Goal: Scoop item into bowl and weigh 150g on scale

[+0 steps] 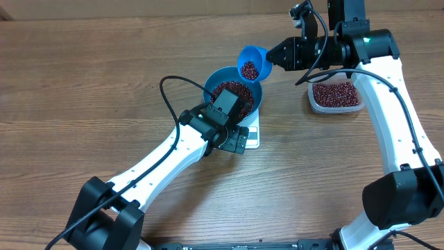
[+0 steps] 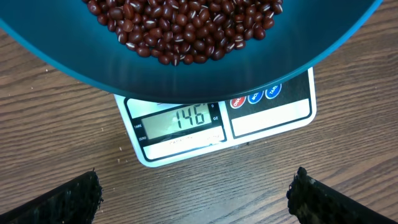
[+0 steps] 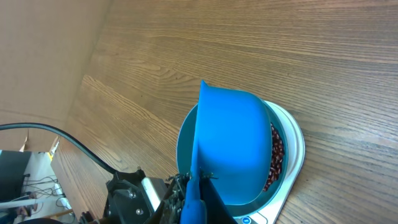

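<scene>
Left wrist view: bowl (image 2: pixel 186 78) runs off the top edge and covers the scale (image 2: pixel 270 118) platform, so only the display strip shows. Button lettering too small to read. Left hand (image 2: pixel 196 202): two dark fingertips (image 2: pixel 68 199) in the bottom corners, rest cut off.

Right wrist view: scoop (image 3: pixel 233 143) seen from its underside, contents hidden; it masks most of the beans (image 3: pixel 275 158).

Overhead: scoop handle buried in the right hand (image 1: pixel 274 55). Right arm overlaps one edge of the tub (image 1: pixel 311 104). Left wrist hides most of the scale.
</scene>
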Robot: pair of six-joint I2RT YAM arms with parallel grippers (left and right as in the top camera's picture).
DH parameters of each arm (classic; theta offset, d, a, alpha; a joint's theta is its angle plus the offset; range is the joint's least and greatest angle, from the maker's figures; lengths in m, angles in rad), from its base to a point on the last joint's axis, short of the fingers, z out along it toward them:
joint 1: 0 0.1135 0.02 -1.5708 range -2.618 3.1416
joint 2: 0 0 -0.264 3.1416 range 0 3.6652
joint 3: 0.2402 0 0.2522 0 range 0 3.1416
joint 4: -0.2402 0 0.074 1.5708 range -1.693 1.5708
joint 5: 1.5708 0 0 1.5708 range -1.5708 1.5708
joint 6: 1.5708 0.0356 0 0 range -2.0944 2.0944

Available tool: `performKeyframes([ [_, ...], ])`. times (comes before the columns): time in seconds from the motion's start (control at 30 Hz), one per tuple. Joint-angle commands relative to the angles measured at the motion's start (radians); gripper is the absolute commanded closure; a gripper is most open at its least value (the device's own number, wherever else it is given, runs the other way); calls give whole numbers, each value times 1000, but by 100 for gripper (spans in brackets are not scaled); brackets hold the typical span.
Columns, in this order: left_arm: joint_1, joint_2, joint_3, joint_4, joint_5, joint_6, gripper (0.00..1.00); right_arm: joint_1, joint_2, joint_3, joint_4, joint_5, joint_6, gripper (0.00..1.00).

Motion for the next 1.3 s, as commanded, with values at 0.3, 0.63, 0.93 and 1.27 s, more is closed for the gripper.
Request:
performKeyframes([
  [0.3,5,4,-5,0,-16,-3,1,1,-2,35,3,1,-11,96],
  [0.63,5,4,-5,0,-16,-3,0,1,-2,35,3,2,-11,96],
  [0.93,5,4,-5,0,-16,-3,0,1,-2,35,2,1,14,96],
  [1.27,5,4,-5,0,-16,-3,0,-89,-2,35,-63,-143,78,96],
])
